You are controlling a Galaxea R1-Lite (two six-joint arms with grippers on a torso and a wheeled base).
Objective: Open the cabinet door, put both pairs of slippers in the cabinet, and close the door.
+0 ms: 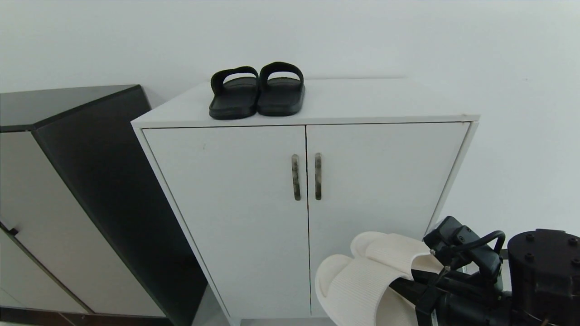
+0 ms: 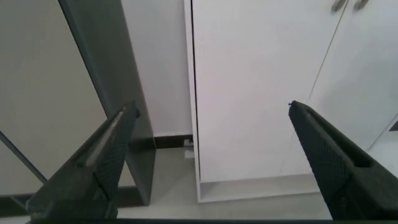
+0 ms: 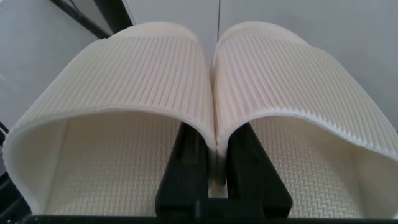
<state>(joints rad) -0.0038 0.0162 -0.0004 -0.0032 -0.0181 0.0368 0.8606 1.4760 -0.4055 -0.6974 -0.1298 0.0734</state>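
Note:
A white two-door cabinet (image 1: 226, 203) stands shut, with its two metal handles (image 1: 296, 177) side by side at the middle seam. A pair of black slippers (image 1: 257, 93) rests on its top, toward the left. Low at the right, in front of the right door, my right gripper (image 3: 216, 168) is shut on a pair of white ribbed slippers (image 1: 367, 280), pinching their two inner strap edges (image 3: 214, 118) together. My left gripper (image 2: 212, 107) is open and holds nothing; it faces the lower left corner of the white cabinet (image 2: 249, 93).
A dark cabinet with a pale front (image 1: 90, 181) stands close to the white cabinet's left side, leaving a narrow gap (image 2: 168, 93). A plain white wall rises behind. Bare floor (image 2: 168, 180) lies below the left gripper.

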